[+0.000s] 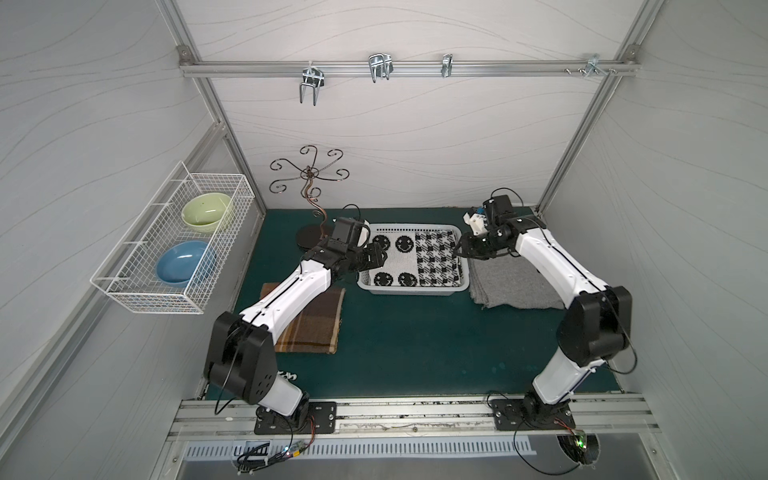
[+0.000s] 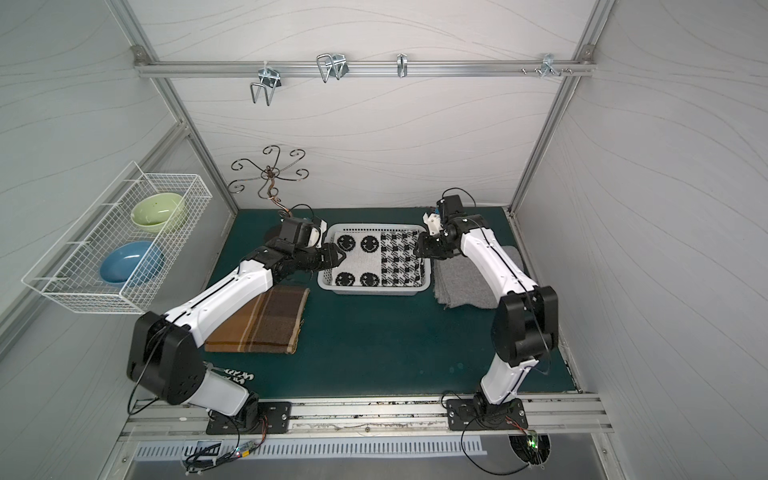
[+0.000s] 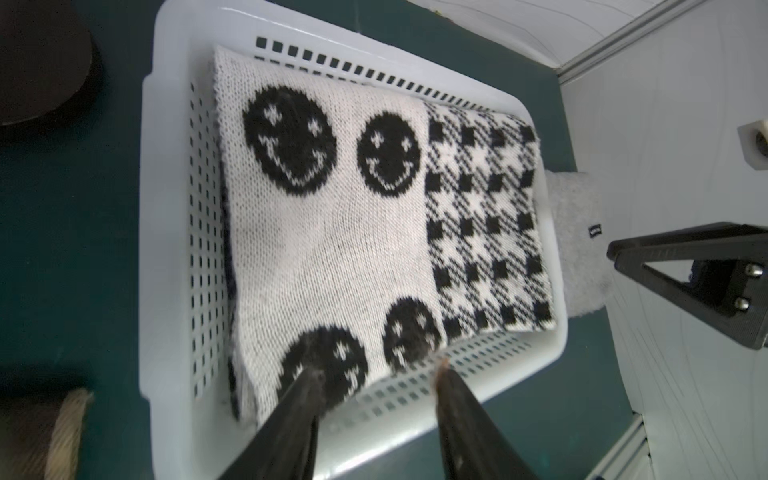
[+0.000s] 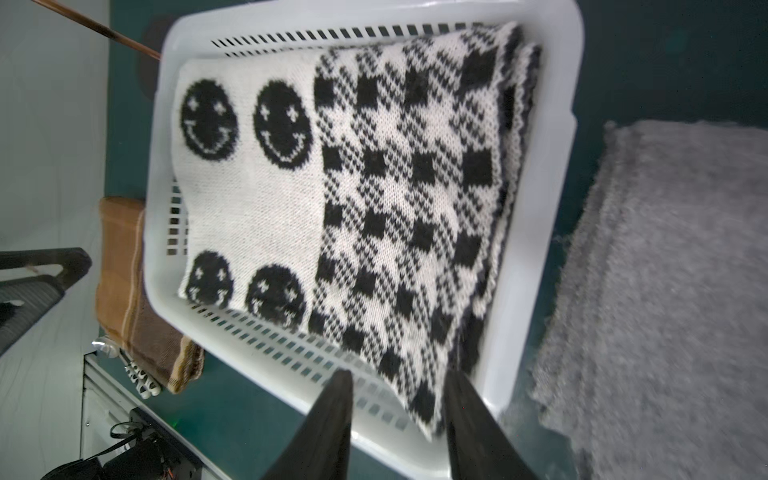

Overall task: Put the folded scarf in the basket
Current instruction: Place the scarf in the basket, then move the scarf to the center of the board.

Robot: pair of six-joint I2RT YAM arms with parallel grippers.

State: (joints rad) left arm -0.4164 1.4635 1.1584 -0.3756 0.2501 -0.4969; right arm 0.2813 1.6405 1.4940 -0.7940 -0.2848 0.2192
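The folded scarf (image 1: 415,259) (image 2: 380,259), white knit with black smiley faces and a black check half, lies flat inside the white perforated basket (image 1: 411,291) (image 2: 370,291) in both top views. My left gripper (image 1: 380,259) (image 3: 376,368) is open over the smiley end, one fingertip above the scarf (image 3: 332,228) and one above the basket (image 3: 166,208) wall. My right gripper (image 1: 459,249) (image 4: 399,374) is open at the check end. A loose corner of the scarf (image 4: 374,187) lies between its fingers, over the basket (image 4: 540,216) wall.
A folded brown plaid cloth (image 1: 311,320) lies left of the basket under my left arm. A folded grey cloth (image 1: 511,282) lies right of it beneath my right arm. A curled metal stand (image 1: 309,208) rises behind the left gripper. A wire rack with bowls (image 1: 174,249) hangs on the left wall.
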